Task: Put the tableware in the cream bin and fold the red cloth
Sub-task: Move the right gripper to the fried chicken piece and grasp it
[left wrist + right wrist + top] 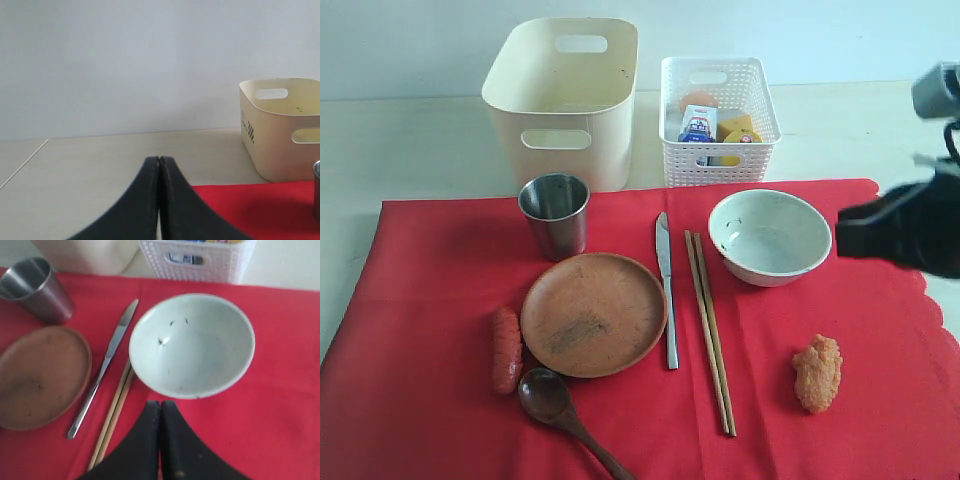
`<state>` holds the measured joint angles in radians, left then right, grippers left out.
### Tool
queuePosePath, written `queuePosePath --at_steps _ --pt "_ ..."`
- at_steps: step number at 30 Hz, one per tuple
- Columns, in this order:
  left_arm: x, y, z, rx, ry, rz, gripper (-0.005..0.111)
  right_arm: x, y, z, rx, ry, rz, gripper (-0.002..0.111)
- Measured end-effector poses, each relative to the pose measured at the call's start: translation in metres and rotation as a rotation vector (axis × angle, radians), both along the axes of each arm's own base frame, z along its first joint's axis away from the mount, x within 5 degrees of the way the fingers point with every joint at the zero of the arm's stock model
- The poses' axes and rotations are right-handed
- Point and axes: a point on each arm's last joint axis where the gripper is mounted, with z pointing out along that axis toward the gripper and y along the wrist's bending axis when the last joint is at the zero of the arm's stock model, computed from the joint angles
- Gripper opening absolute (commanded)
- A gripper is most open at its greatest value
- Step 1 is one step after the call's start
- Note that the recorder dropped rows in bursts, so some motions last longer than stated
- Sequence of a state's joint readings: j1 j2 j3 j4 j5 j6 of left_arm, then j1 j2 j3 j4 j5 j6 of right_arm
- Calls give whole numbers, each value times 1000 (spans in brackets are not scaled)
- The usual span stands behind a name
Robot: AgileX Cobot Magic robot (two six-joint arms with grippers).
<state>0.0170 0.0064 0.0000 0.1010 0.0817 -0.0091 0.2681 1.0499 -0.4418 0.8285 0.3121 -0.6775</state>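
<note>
Spoon (546, 396) and sausage (506, 350) in exterior view only

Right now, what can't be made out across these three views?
- Wooden spoon: handle end cut off by the exterior view's bottom edge.
- White basket: lower parts of contents hidden by its lattice wall, exterior view.
- Steel cup: cut off by the left wrist view's edge.
- Right claw: a blurred dark shape, exterior view.

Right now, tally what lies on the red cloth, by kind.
Tableware: 6 (steel cup, round brown wooden plate, white bowl, metal table knife, pair of wooden chopsticks, dark wooden spoon)
Food: 2 (red sausage, orange fried piece)
Total: 8
</note>
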Motion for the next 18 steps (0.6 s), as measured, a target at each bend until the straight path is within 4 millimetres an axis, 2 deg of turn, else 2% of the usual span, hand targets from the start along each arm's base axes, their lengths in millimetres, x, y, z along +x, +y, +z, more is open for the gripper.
queuePosePath --at_steps 1,3,4,6,8,12,18 --pt "0 0 0 0 0 0 0 -6 -2 -7 2 20 -4 8" --pt "0 0 0 0 0 0 0 -16 -4 -20 8 64 -14 23" --pt "0 0 0 0 0 0 0 -17 -3 -22 5 71 -6 35" --pt "0 0 0 0 0 0 0 -18 8 -29 -17 101 56 50" --pt "0 0 0 0 0 0 0 -18 20 -43 -62 160 135 59" --pt "0 0 0 0 0 0 0 -11 27 -74 -161 256 152 68" --pt "0 0 0 0 0 0 0 -1 24 -85 -218 234 98 68"
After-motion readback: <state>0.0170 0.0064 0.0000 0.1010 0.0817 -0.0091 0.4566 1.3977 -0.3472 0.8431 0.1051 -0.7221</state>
